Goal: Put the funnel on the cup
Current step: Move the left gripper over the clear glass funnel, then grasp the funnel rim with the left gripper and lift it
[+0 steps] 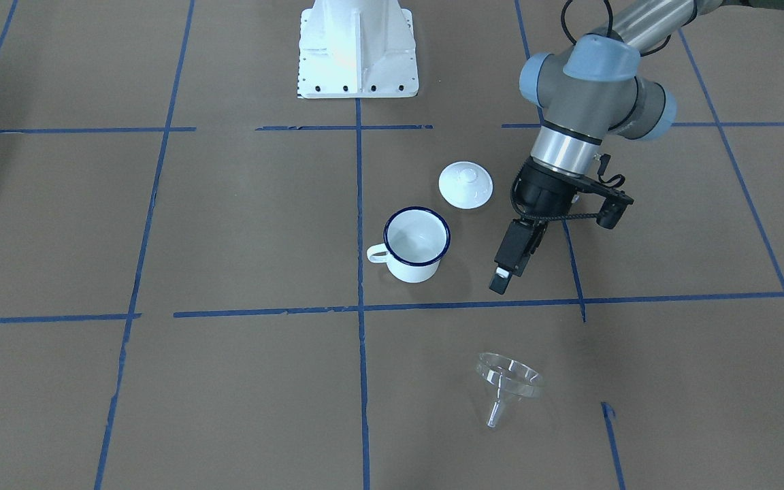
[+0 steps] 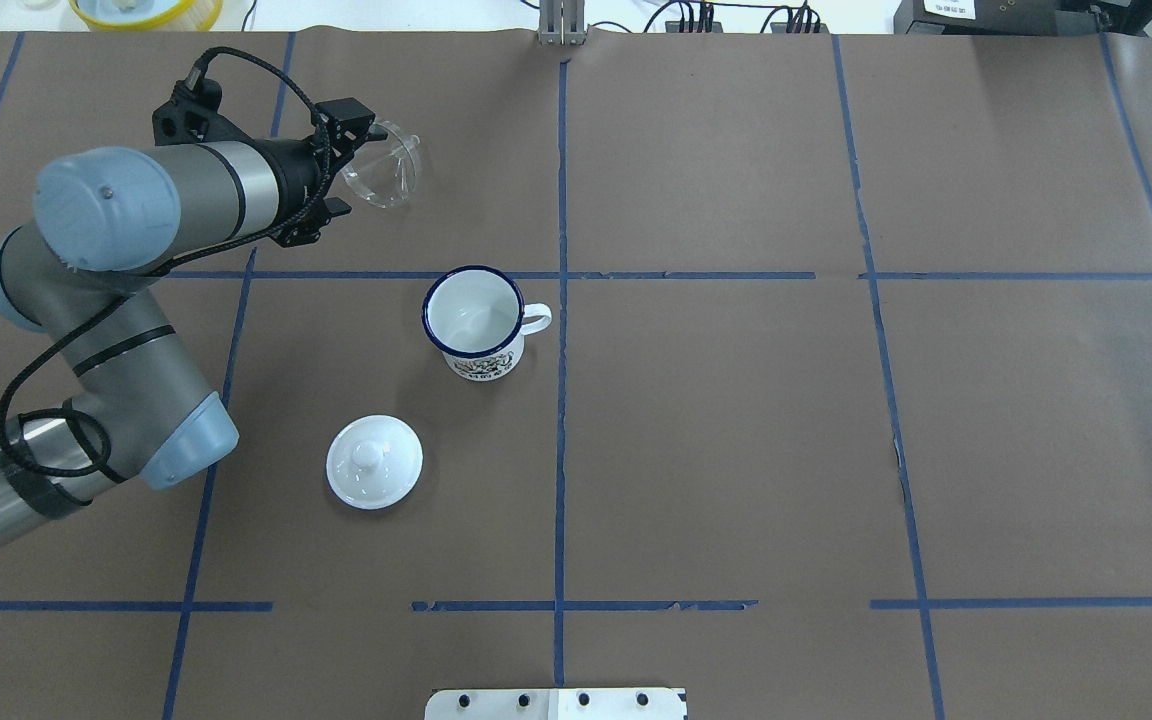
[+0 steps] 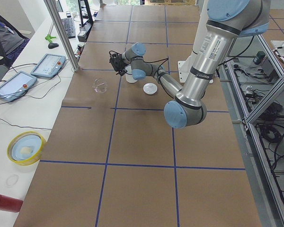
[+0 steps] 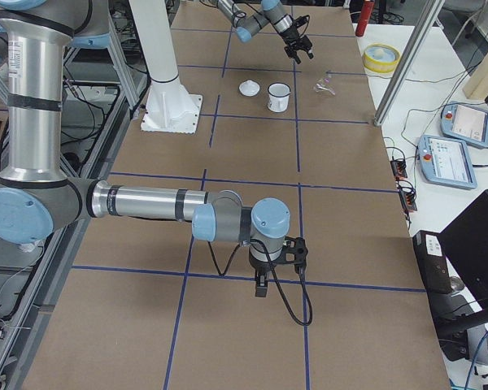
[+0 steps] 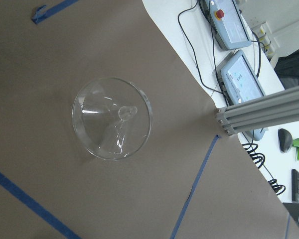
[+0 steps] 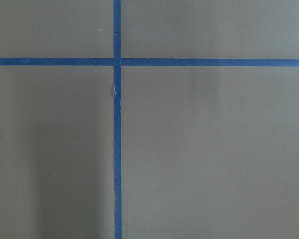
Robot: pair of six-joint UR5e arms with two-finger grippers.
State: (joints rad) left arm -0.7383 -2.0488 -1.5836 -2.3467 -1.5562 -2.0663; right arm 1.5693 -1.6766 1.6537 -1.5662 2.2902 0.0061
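Front view, funnel (image 1: 509, 381): lies tipped on its side on the brown table (image 1: 229, 224), with its wide mouth turned toward the robot and its spout toward the operators' side.
Front view, cup (image 1: 417, 245): stands upright with its handle to the view's left. A blue tape line (image 1: 433, 306) runs between it and the funnel. The round white lid (image 1: 465, 184) sits near it on the robot's side, not touching.
Front view, left gripper (image 1: 501, 280): seen edge-on, slanting down above the table. Its tips aim toward the funnel but are well apart from it.
Overhead view, left gripper: the jaws are spread wide and hold nothing. The funnel shows just past the fingertips, in line with the gap.
Overhead view, cup: sits between the funnel and the lid, apart from both.
Left side view, funnel: lies alone near the paper's edge, with the left gripper raised short of it.
Right side view, right gripper (image 4: 260, 284): points down high over the table at the near end, well apart from the funnel and cup. Its jaws are spread wide.
Left wrist view, funnel: left of centre, seen through its open mouth down to the spout.
Right wrist view: shows only brown paper and a cross of tape.
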